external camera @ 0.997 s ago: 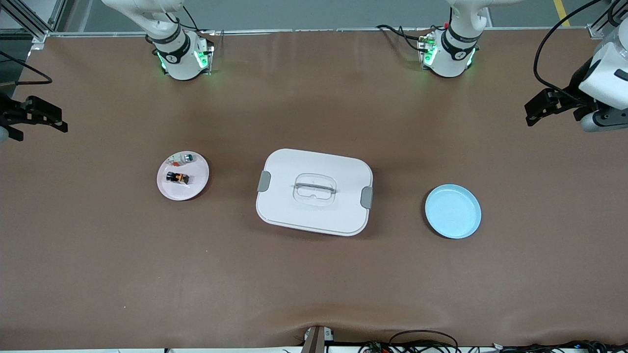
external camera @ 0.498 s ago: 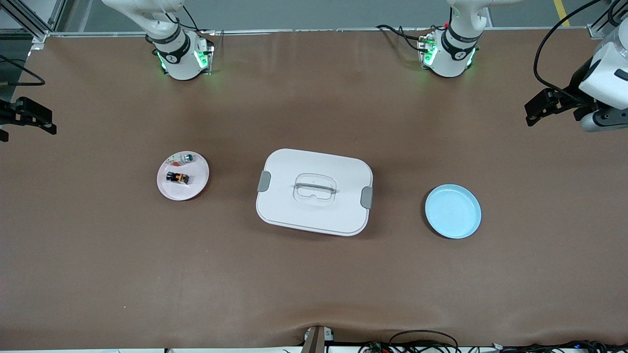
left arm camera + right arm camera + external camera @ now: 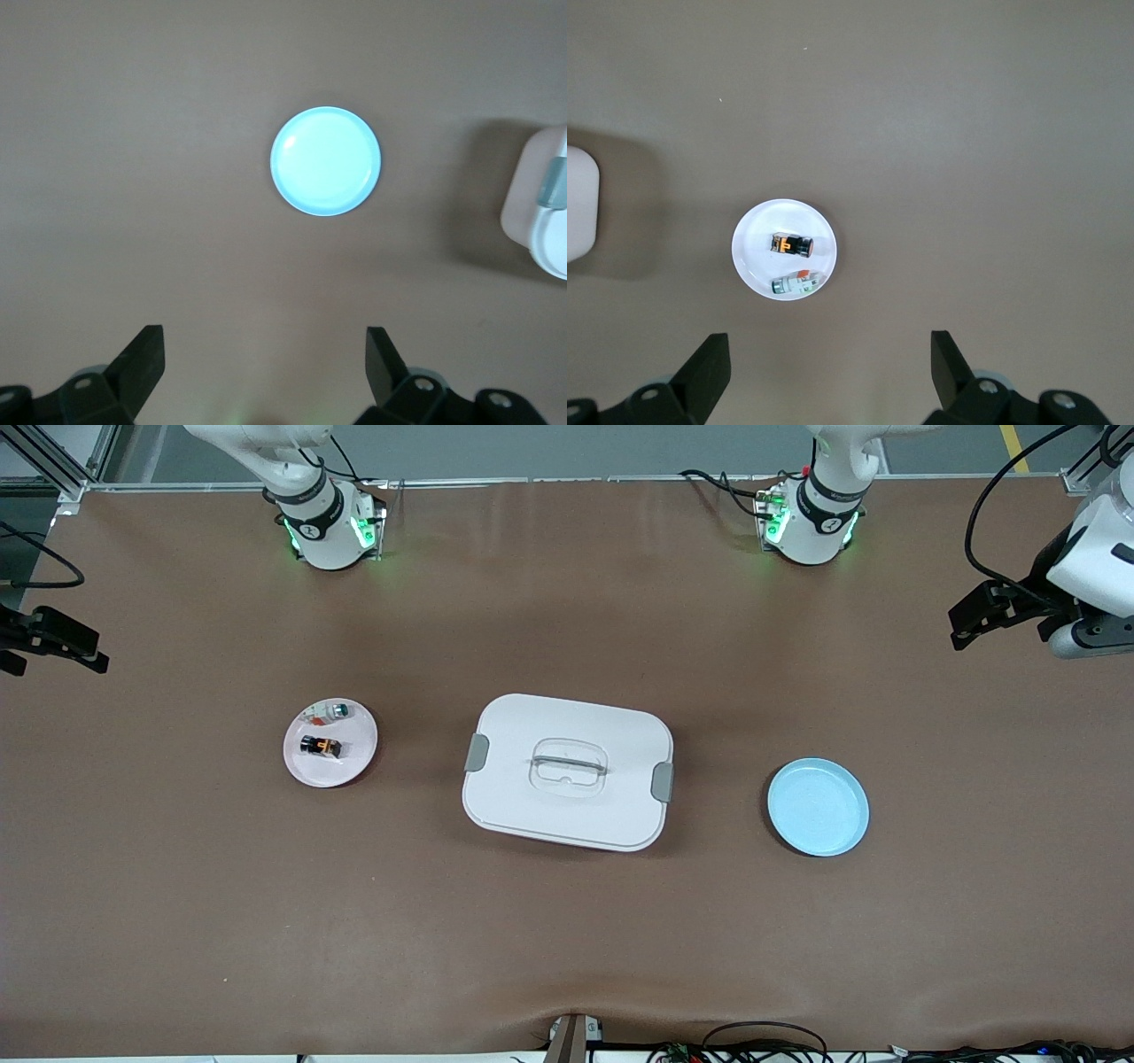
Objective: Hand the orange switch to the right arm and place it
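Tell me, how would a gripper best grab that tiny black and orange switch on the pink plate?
Probably from straight above: the orange switch lies flat on the pink plate, nothing over it. Pinch its long sides; the white-green-red piece lies apart, so fingers should fit.

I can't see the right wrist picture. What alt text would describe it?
Looking down on a brown table, a small white plate holds the orange switch with a small white-green-red piece beside it. The right claw hangs open over the table, holding nothing. The edge of a white container shows at the picture's border.
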`<state>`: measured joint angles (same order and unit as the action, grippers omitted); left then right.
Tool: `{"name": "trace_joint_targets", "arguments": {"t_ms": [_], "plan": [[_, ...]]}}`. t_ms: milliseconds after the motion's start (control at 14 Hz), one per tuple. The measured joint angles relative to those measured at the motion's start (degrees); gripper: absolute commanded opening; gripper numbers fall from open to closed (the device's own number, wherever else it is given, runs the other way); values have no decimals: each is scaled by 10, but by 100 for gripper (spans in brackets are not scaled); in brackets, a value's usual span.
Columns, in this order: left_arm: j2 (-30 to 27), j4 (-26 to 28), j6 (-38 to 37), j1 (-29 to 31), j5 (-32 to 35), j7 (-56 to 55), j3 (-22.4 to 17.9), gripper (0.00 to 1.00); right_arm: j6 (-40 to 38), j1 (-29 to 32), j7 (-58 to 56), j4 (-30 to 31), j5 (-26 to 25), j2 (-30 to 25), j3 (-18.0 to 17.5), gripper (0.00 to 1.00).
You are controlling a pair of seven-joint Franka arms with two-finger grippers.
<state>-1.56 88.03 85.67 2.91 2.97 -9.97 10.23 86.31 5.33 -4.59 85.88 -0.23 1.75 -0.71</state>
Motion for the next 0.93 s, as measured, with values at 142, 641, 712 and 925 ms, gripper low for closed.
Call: {"name": "trace_joint_targets", "arguments": {"t_ms": [142,641,712,925], "plan": [[0,0,0,0,-11,0,0,100,-13,3,7,0,13,0,2,100],[0,-3,0,1,-23,1,-2,100,-29,49,17,0,64,0,5,100],[0,-4,0,1,-23,5,-2,100,-29,49,17,0,64,0,3,100],[0,-4,0,1,-23,32,-3,100,-30,46,17,0,52,-2,-4,100]]}}
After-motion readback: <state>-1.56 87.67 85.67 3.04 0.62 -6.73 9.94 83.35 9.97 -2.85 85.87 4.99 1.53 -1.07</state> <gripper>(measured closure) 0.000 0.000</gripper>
